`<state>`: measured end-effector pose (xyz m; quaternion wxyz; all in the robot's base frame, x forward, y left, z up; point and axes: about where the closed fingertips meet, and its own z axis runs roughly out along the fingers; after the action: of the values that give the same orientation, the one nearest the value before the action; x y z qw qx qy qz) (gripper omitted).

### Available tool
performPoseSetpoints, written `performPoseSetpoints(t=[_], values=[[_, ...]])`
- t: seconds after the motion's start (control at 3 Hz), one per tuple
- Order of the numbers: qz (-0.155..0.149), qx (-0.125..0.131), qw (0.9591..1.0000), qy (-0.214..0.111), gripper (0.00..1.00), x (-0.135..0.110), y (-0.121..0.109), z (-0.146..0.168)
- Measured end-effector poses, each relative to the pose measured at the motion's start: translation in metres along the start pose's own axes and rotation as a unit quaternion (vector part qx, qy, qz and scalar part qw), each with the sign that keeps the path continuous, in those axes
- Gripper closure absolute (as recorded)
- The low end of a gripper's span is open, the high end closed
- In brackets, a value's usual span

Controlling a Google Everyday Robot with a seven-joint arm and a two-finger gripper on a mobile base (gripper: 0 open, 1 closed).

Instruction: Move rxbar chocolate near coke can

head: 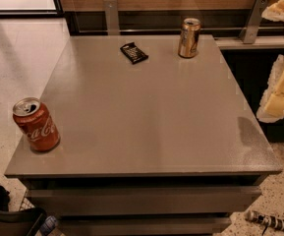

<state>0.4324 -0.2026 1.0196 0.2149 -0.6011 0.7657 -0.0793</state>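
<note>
The rxbar chocolate (pixel 134 52), a small flat black wrapper with white lettering, lies at the far middle of the grey table (pixel 146 122). The coke can (pixel 35 125), red with white script and a silver top, stands upright at the table's near left corner. My gripper (pixel 270 58) is at the right edge of the view, beyond the table's right side and above it. Its pale yellow fingers (pixel 281 90) are spread apart with nothing between them. It is far from both the bar and the coke can.
A gold can (pixel 188 38) stands upright at the far right of the table, right of the bar. A wall with metal brackets (pixel 111 14) runs behind the table. Part of the dark robot base (pixel 4 215) shows at the bottom left.
</note>
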Motion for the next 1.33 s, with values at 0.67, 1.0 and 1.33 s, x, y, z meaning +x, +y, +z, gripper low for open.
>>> performPoseSetpoints(t=[0.67, 1.0, 1.33], values=[[0.085, 0.050, 0.9922, -0.077, 0.00, -0.005, -0.045, 0.022], [0.190, 0.041, 0.9627, -0.188, 0.00, -0.007, -0.049, 0.070], [0.230, 0.055, 0.9345, -0.266, 0.00, -0.027, -0.063, 0.088]])
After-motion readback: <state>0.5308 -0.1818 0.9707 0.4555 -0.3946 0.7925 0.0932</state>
